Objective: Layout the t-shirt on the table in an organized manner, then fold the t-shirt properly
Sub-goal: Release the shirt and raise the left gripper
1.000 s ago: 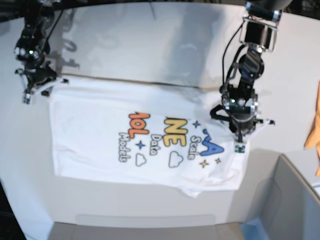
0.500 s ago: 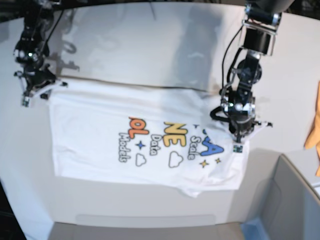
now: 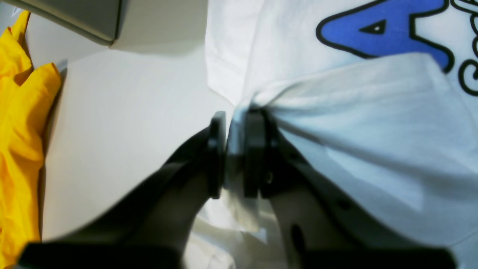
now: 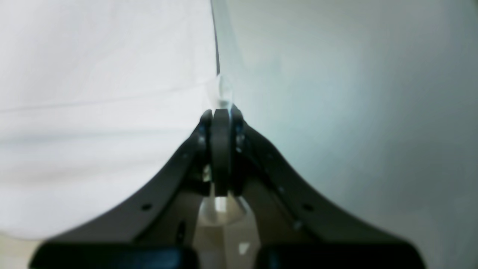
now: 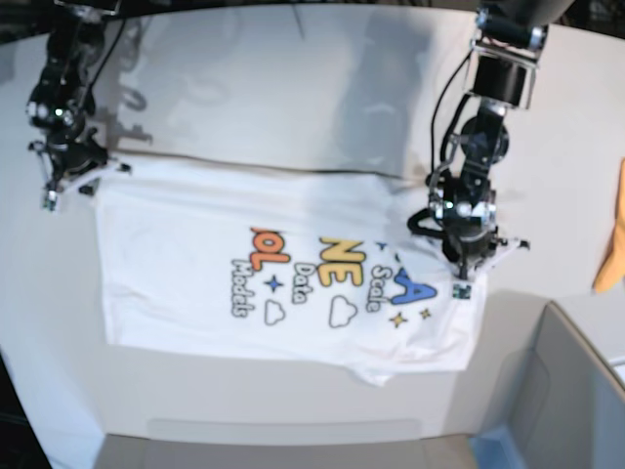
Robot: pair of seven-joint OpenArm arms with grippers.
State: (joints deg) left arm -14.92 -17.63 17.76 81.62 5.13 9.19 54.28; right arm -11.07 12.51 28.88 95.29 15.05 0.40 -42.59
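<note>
Cloth fills much of what I can see from both wrist cameras. The t-shirt [image 5: 283, 274] lies spread on the white tabletop [image 5: 293, 88], print side up, with part of the print covered where the top edge is folded over itself. In the base view I read only fragments: orange letters, a yellow "NE", a blue "A", small black words, a cloud and some stars. The lower hem bunches near the front edge.

My left claw [image 3: 235, 123] sits at the shirt's corner on the base view's right. From the left wrist camera the two pads stand slightly apart with a bunched fold of white fabric between them; the gap is narrow and I cannot tell whether the pads press on the cloth or merely flank it. Below the pads the picture is blurred and the claw's black body hides the fabric underneath. The blue "A" is cut off at the top of that view.

My right claw [image 4: 221, 114] is closed, pads together, pinching a thin edge of the shirt at the opposite corner. That view is soft; the cloth to one side and the bare tabletop to the other show almost no detail.

A yellow-orange cloth [image 3: 22, 142] lies beside the tabletop's edge, cut off by the frame, and a grey bin [image 5: 576, 391] shows only partly in the base view's corner.
</note>
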